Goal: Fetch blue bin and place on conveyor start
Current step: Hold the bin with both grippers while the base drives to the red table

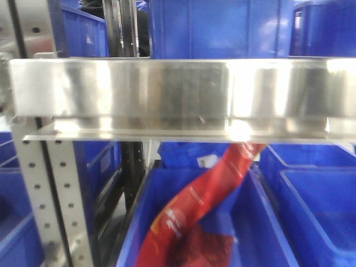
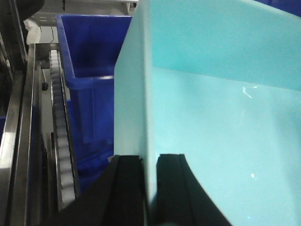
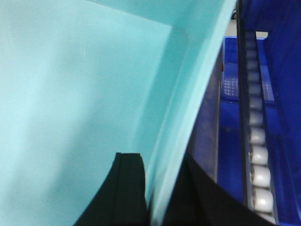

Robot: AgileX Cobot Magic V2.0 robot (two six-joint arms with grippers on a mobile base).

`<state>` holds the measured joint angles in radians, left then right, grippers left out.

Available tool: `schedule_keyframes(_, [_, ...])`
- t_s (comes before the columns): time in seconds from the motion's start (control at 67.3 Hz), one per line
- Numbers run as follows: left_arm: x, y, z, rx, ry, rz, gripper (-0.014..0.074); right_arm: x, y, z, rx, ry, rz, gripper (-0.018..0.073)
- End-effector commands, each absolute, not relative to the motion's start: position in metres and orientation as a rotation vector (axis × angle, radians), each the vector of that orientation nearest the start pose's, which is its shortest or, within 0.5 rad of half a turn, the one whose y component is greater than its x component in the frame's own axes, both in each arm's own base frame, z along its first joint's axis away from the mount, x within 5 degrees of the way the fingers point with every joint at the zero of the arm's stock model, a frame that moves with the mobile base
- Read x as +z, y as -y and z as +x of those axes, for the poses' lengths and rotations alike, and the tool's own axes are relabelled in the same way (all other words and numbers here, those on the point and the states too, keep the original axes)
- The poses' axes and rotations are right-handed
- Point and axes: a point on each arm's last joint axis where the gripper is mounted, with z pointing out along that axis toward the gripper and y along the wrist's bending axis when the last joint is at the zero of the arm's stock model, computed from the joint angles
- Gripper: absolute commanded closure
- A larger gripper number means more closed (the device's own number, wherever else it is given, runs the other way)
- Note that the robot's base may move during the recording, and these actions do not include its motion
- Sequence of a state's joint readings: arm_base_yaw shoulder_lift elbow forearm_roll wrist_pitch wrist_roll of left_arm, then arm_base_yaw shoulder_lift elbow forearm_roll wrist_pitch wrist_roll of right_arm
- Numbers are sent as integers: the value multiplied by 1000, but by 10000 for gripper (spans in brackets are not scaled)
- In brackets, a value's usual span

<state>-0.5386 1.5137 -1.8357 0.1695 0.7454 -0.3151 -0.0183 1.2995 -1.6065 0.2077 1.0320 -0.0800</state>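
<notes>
One blue bin (image 2: 221, 117) wall inside left gripper (image 2: 149, 165), another inside right gripper (image 3: 157, 165)

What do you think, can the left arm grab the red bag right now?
Probably not. The left gripper is clamped on the wall of the light blue tub, and the right gripper grips it too, so both are busy. The red bag lies in a dark blue box below the steel shelf.

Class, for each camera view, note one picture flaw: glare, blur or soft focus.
Exterior front view: glare blooms white on the steel rack, and everything is blurred. Left wrist view: the blue bin is close and soft, with tiny highlights; the left tool is a featureless black. Right wrist view: bin soft too, rollers glint white.
</notes>
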Motion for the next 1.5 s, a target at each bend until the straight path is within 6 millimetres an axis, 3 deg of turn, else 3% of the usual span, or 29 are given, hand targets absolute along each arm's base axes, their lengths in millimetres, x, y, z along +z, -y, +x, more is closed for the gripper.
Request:
schedule_keyframes(0.0, [514, 163, 282, -489, -1796, 230, 708, 476, -12, 258, 186, -2131, -79, 711])
schedule_keyframes(0.446, [514, 163, 282, -489, -1796, 230, 708, 484, -11, 263, 174, -2029, -62, 711])
schedule_keyframes(1.487, [514, 163, 282, -489, -1796, 230, 708, 486, -10, 263, 172, -2013, -59, 711])
